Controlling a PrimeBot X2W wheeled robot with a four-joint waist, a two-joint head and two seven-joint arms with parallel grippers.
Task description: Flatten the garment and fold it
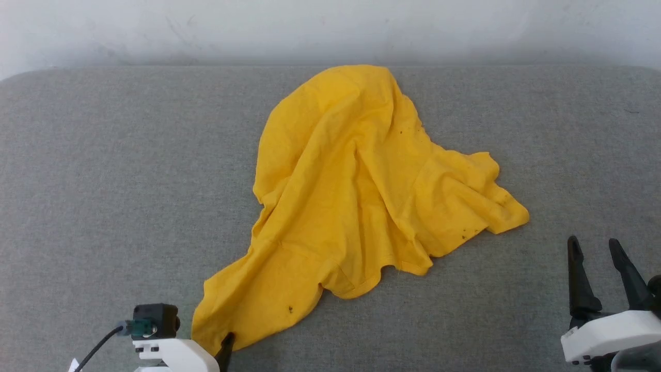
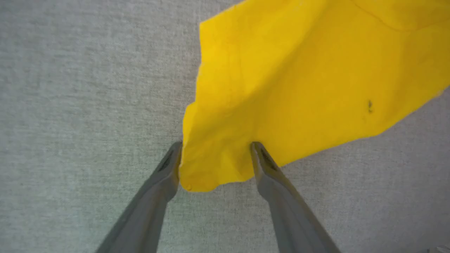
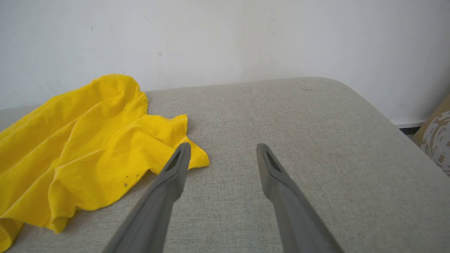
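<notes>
While right fingers (image 1: 577, 279) stand apart, spread left fingers (image 2: 265, 167) straddle the garment (image 1: 356, 181) corner

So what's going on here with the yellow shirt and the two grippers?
A two-armed robot is working on a crumpled yellow T-shirt lying in a heap on a grey fabric-covered surface. Its left gripper is open with the shirt's near corner between its fingers, not yet closed on it. The right gripper is open too, off to the shirt's right, holding nothing. Nothing is flattened or folded yet.
</notes>
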